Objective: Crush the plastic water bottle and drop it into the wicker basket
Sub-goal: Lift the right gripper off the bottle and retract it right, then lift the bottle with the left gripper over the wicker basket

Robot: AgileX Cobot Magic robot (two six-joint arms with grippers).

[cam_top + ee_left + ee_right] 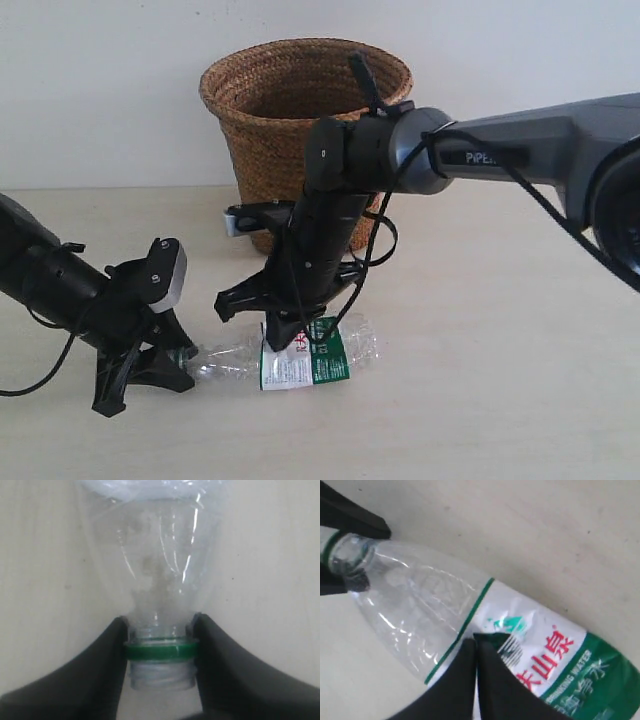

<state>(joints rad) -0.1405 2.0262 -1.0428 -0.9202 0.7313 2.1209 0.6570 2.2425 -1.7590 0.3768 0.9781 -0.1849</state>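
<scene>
The plastic water bottle [300, 362] lies on its side on the table in front of the wicker basket [262, 140], neck pointing left. It is clear, with a white-and-green label and red characters [545, 662]. A green ring [160, 651] sits at the neck, and the threaded mouth looks uncapped. My left gripper [183, 363] is shut on the neck, one finger on each side [160, 624]. My right gripper [284, 345] comes down from above with its fingers shut together, tips [477, 642] pressing on the label's edge. The body looks dented and crumpled.
The basket stands upright at the back of the pale table [500, 380], just behind the right arm [480, 150]. A white wall rises behind it. The left gripper's dark fingers [350, 515] show in the right wrist view.
</scene>
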